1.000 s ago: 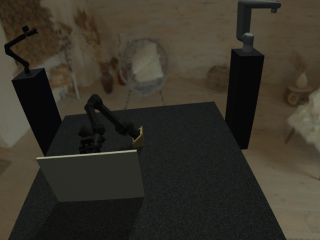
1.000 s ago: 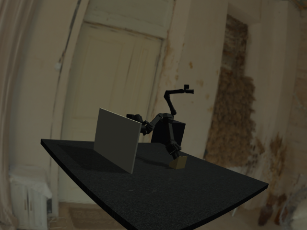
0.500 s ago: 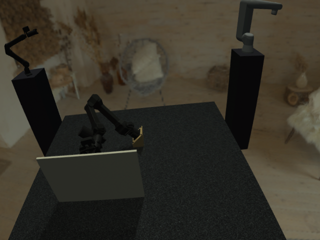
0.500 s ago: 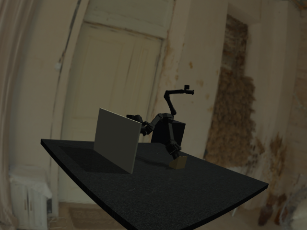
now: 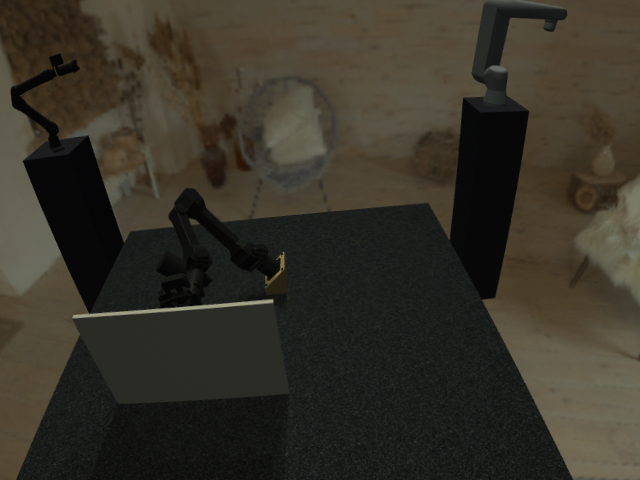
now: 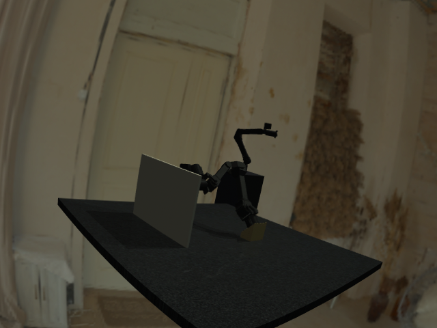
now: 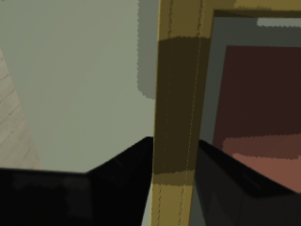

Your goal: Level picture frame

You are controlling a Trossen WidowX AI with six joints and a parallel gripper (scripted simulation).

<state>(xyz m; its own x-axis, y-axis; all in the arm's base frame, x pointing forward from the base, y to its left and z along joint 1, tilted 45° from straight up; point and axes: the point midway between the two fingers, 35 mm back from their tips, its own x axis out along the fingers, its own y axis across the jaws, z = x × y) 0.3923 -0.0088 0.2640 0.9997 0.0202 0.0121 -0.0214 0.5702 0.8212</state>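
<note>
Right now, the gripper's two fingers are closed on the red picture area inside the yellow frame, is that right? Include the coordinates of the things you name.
Not quite: the wrist view shows the gripper [image 7: 175,141] closed on the yellow frame's [image 7: 181,99] side bar, not its red picture area [image 7: 263,89].

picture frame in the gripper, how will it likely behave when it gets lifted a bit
The picture frame is probably stiff: its side bar runs straight between the gripper's fingers. Gripped by that one side bar, it may swing or tilt rather than rise evenly. The bar's faces look flat, so slipping seems less likely.
</note>
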